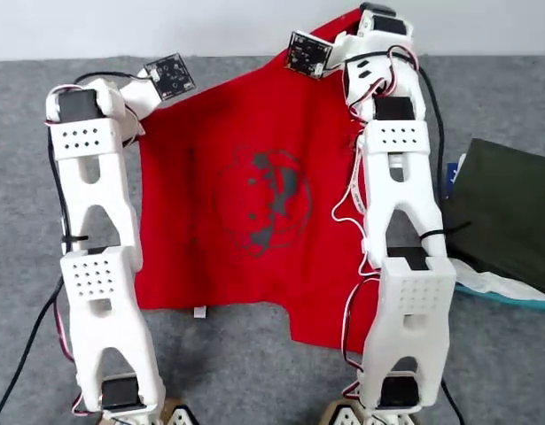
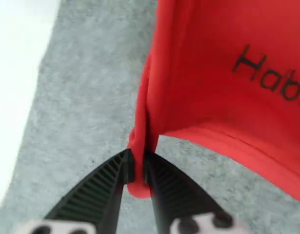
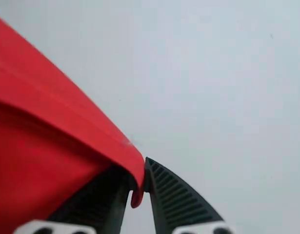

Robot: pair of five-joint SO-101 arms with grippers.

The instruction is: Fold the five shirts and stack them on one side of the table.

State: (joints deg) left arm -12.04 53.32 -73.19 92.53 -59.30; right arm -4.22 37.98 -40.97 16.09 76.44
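Across the middle of the grey table (image 1: 219, 372) the red shirt (image 1: 245, 195) is spread out between both arms, with its far edge lifted. The left hand (image 2: 137, 170) is pinched tight on one far corner, low over the table. The right hand (image 3: 140, 183) is clamped on the other corner, held higher. Beside the right arm a folded dark green shirt (image 1: 507, 221) sits on what might be a white shirt (image 1: 485, 283), hard to tell.
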